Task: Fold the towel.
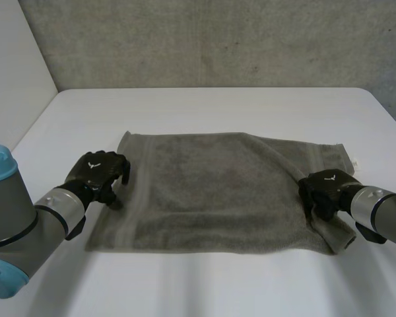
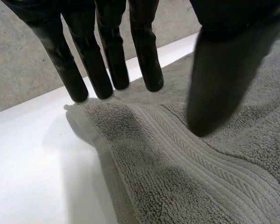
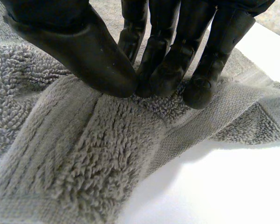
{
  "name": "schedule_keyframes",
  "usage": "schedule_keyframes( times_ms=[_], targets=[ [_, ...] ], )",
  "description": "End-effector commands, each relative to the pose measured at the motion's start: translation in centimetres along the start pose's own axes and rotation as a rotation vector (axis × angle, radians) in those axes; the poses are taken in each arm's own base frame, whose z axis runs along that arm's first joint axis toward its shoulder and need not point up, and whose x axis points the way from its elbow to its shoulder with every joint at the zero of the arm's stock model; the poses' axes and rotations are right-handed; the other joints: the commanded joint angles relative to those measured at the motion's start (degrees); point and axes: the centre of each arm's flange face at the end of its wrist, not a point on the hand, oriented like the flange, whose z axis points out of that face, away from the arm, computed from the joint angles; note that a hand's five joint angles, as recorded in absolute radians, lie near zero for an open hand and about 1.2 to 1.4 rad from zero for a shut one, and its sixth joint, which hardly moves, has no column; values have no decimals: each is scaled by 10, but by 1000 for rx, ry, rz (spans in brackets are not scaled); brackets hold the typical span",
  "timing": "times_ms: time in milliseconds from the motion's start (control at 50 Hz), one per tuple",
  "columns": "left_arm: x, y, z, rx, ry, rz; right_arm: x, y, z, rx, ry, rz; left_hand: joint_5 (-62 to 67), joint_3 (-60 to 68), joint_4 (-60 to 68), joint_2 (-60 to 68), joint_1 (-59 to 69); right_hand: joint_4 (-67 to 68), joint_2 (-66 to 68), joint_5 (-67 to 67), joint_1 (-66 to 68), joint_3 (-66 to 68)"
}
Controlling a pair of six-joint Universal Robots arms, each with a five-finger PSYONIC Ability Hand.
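A grey towel point(image 1: 218, 191) lies spread flat across the middle of the white table point(image 1: 204, 105). My left hand point(image 1: 99, 170) is at the towel's left edge. Its straight fingers point(image 2: 107, 60) hover above where the towel point(image 2: 200, 177) meets the table, and the thumb point(image 2: 219, 84) stands apart over the striped border; the hand is open. My right hand point(image 1: 327, 188) is at the towel's right edge, near the near right corner. There its thumb point(image 3: 84, 51) and fingers point(image 3: 168, 70) pinch a raised ridge of the towel point(image 3: 84, 163).
Bare white tabletop surrounds the towel on all sides, with a grey wall point(image 1: 218, 39) behind the far edge. A small white label point(image 1: 354, 162) sticks out at the towel's far right corner. The near right corner point(image 1: 336, 238) is slightly bunched.
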Motion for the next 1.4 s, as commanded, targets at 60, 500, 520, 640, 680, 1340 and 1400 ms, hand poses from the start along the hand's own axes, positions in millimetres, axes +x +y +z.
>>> schedule_keyframes(
  times_ms=[60, 500, 520, 640, 680, 1340, 1400],
  targets=[
    [7, 4, -8, -48, 20, 4, 16, 1, -2, -26, 25, 20, -239, -241, -241, -240, -239, 32, 51, 30, 47, 31],
    [13, 27, -39, -148, 35, 114, 41, 3, 2, -28, 79, 48, -138, -140, -140, -140, -139, 32, 51, 30, 47, 31],
    [13, 27, -39, -149, 35, 114, 41, 3, 2, -28, 79, 48, -138, -140, -140, -140, -139, 32, 51, 30, 47, 31],
    [11, 38, -32, -185, 34, 106, 42, 3, 2, -27, 81, 51, -125, -127, -127, -126, -125, 32, 51, 30, 47, 31],
    [11, 38, -30, -187, 34, 106, 42, 3, 1, -27, 81, 51, -123, -125, -125, -125, -124, 32, 51, 30, 47, 31],
    [4, 38, -12, -179, 30, 103, 45, 0, 0, -2, 60, 70, 274, 272, 272, 272, 273, 32, 51, 30, 47, 31],
    [5, 35, -14, -169, 28, 105, 47, 0, -1, 0, 65, 73, 277, 275, 275, 276, 277, 32, 51, 30, 47, 31]
  ],
)
